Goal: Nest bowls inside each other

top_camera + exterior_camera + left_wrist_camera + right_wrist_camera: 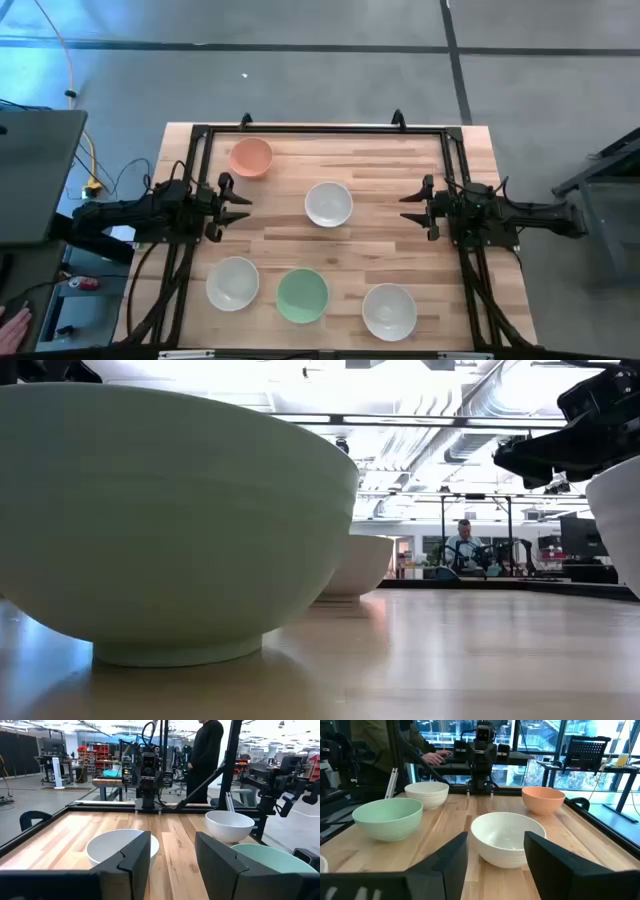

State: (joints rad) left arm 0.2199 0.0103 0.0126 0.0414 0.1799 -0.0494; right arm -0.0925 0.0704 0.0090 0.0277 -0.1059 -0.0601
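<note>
Five bowls stand upright on their bases on the wooden table. The salmon bowl (251, 157) is far left, one white bowl (328, 203) sits mid-table, and along the near side stand a white bowl (233, 282), the mint bowl (302, 295) and another white bowl (389, 310). My left gripper (240, 203) hovers open at the table's left side, facing the middle white bowl (122, 847). My right gripper (410, 205) hovers open at the right side, facing the same bowl (507, 837). Neither touches anything.
A black metal frame (320, 130) runs around the table top. The low view is mostly filled by the mint bowl (170, 520). A person in dark clothing (205, 750) stands beyond the table's right side. Bare wood (370, 160) lies between the bowls.
</note>
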